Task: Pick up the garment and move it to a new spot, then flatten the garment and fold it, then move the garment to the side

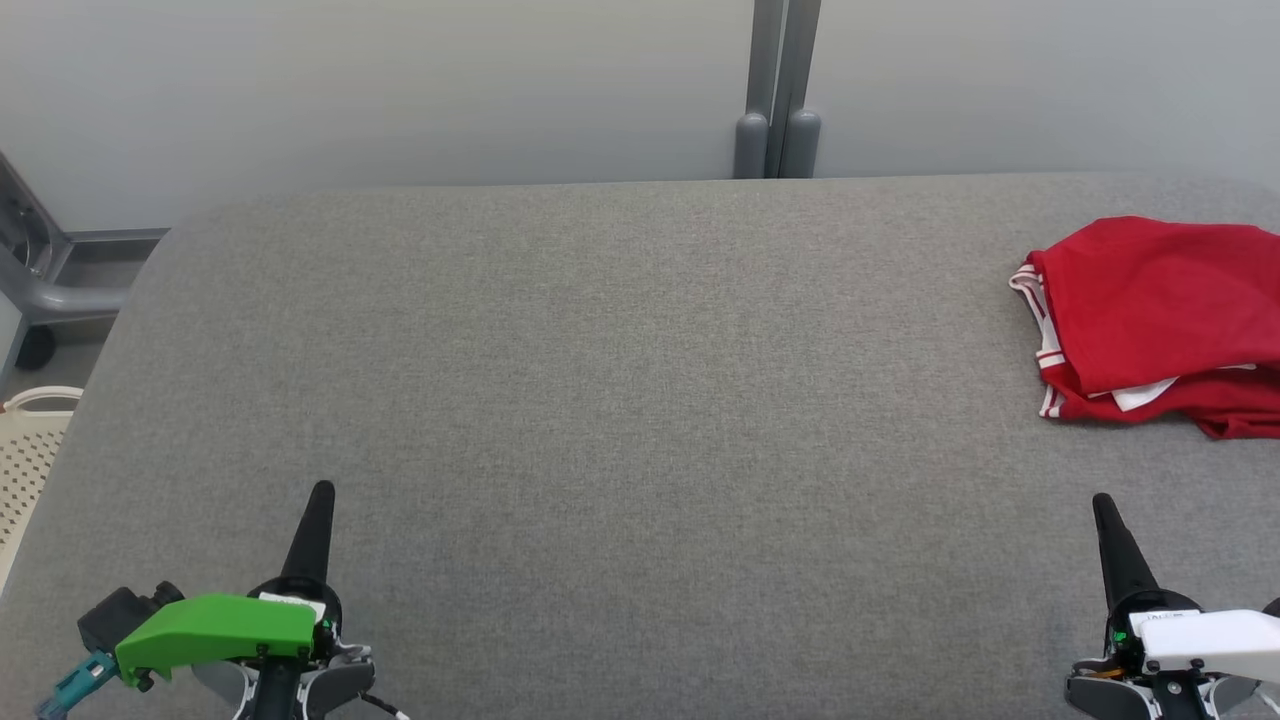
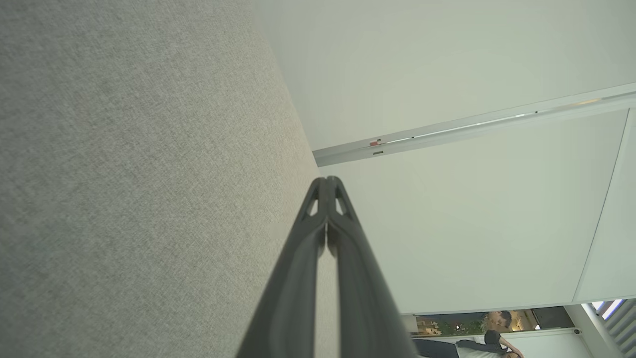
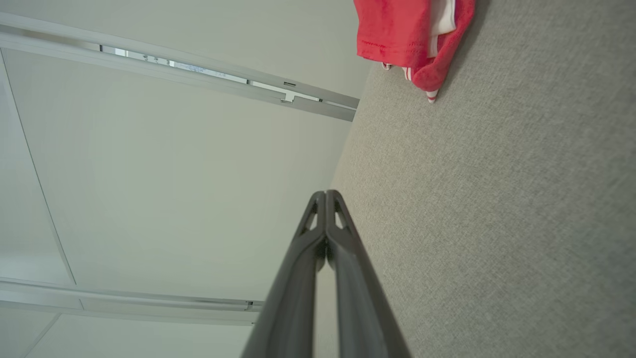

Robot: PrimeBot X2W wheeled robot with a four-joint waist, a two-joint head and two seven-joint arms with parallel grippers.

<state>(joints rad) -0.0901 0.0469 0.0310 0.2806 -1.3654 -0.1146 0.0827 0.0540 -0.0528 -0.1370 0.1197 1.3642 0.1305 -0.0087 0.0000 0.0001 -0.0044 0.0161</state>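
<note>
Near, lower left of head view: left gripper (image 1: 320, 492), fingers pressed together, empty, over bare grey table (image 1: 640, 400). Lower right: right gripper (image 1: 1103, 505), likewise closed on nothing, the nearer of the two to the work. Beyond it, at right edge of frame, mid-height: red garment (image 1: 1150, 300) with white trim, bundled in loose layers, cut off by the frame, well apart from both grippers. Farthest, top of frame: pale wall with grey post (image 1: 778, 90). Risks, as judged: closed fingers likely to shove cloth instead of gripping unless opened first; pinch of top layer only likely to spill the bundle open; unseen portion, possibly near the table's side, liable to slide off if dragged that way.
</note>
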